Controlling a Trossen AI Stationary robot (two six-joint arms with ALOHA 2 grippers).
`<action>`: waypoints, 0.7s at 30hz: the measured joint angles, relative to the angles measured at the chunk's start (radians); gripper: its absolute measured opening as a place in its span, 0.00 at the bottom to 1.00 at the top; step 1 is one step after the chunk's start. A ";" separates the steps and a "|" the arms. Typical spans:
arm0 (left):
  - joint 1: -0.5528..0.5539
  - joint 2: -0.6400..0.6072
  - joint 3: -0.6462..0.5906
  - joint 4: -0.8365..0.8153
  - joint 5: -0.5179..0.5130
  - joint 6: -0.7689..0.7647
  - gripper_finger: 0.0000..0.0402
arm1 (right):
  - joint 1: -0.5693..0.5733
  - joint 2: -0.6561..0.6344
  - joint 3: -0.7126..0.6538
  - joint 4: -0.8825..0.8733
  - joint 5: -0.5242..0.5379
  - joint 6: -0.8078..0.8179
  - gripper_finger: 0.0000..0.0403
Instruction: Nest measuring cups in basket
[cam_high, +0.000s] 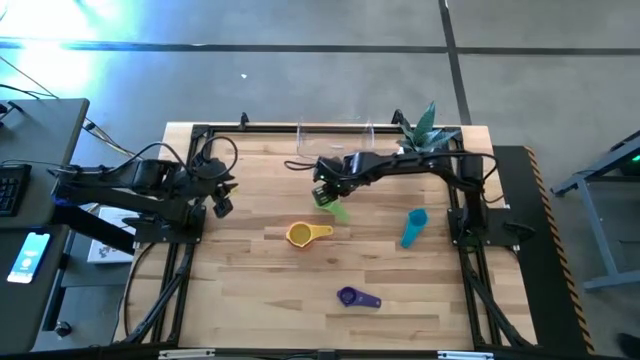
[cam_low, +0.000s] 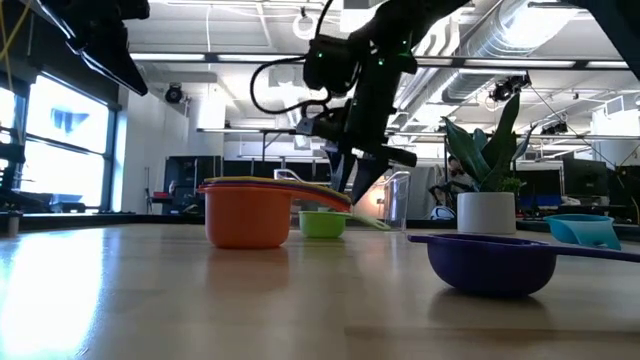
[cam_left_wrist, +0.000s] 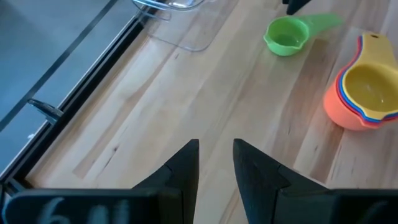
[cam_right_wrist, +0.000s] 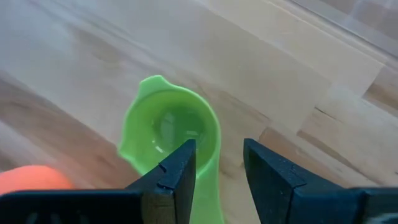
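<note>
Four separate groups of measuring cups lie on the wooden desk (cam_high: 250, 290). Near the centre of the high view sits a nested stack (cam_high: 305, 234), yellow on top with orange outermost. A green cup (cam_high: 334, 207) lies just above and right of it, a light blue cup (cam_high: 414, 227) further right, and a purple cup (cam_high: 356, 297) at lower centre.

At top centre stands the clear basket (cam_high: 335, 133); no cups are visible inside it. A white pot with a green plant (cam_high: 420, 128) sits at its right.

The right gripper (cam_right_wrist: 217, 168) hovers over the green cup, jaws open and straddling its handle where it meets the bowl. The left gripper (cam_left_wrist: 216, 163) waits over the left side of the desk, jaws slightly parted and empty.

These cups look light, rigid and smooth, so likely to slip or skid. The flat handle seems the best place to grip.
</note>
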 joint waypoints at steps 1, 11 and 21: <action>0.004 0.000 0.000 0.000 0.000 0.000 0.22 | 0.000 0.006 0.000 0.001 0.008 -0.001 0.31; 0.026 0.000 0.000 0.000 0.000 -0.025 0.22 | -0.002 0.055 0.000 0.027 -0.011 -0.001 0.31; 0.026 0.000 0.000 -0.001 0.001 -0.026 0.22 | -0.004 0.057 0.000 0.036 -0.004 0.022 0.11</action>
